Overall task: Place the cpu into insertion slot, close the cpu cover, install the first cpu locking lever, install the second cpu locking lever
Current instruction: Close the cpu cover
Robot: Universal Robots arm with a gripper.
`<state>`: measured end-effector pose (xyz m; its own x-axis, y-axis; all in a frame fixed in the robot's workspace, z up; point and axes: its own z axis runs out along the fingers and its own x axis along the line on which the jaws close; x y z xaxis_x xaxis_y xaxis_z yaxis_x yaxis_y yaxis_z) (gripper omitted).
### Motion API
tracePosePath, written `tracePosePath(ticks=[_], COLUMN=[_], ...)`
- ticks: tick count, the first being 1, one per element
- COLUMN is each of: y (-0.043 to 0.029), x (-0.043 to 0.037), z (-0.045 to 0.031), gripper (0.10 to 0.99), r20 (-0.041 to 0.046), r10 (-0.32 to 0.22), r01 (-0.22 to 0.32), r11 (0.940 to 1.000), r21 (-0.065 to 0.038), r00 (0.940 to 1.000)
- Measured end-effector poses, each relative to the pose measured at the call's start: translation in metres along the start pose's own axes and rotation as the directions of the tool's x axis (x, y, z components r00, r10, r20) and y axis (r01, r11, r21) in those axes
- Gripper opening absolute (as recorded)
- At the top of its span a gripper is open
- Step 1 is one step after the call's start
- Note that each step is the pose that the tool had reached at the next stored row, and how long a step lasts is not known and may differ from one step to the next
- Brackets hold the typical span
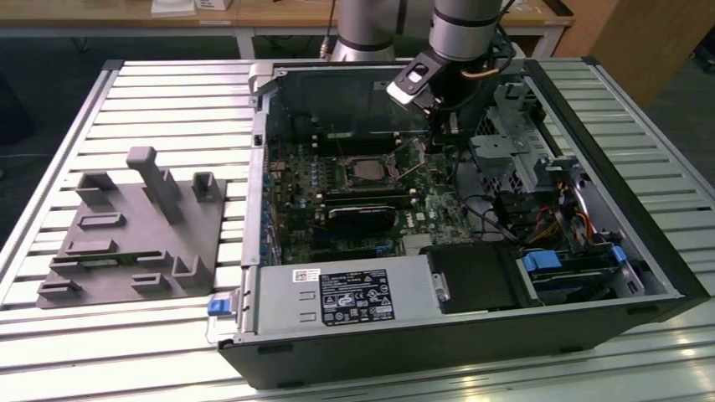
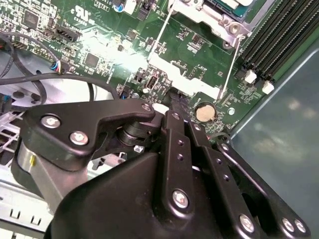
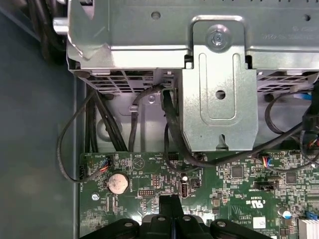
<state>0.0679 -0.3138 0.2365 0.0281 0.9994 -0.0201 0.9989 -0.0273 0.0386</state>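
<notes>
green circuit board (image 3: 214,185) lies beneath closed jaws near the insertion slot (image 1: 367,170).

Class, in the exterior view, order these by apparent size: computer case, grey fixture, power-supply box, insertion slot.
Largest to smallest:
computer case
grey fixture
power-supply box
insertion slot

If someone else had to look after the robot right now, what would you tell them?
Hand: shut, low over the board beside the slot.
Cover: seems down on the slot; I cannot tell if the cpu is under it.
A lever and a second lever seem to stand free, unlatched.
Left: latching both, it seems.
</notes>
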Motion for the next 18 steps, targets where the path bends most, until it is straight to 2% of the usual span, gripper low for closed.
tracePosePath(ticks=[7, 8, 12, 13, 17, 18], y=[0.0, 0.0, 0.0003, 0.0004, 0.001, 0.001], x=[0.0, 0.0, 0.0, 0.0001, 0.0, 0.0], z=[0.0005, 0.0006, 0.001, 0.0011, 0.0018, 0.0018], gripper=[0.106, 0.106, 0.106, 0.106, 0.106, 0.106], r20=[0.0001, 0.0, 0.0029, 0.0043, 0.0121, 0.0127], r10=[0.0, 0.0, -0.001, -0.001, -0.003, -0.004], r01=[0.0, 0.0, 0.001, 0.001, 0.002, 0.002], r11=[1.0, 1.0, 0.9991, 0.9985, 0.9932, 0.9925], r21=[0.0, 0.005, 0.043, 0.055, 0.116, 0.122], r00=[1.0, 1.0, 1.0, 1.0, 0.9999, 0.9999])
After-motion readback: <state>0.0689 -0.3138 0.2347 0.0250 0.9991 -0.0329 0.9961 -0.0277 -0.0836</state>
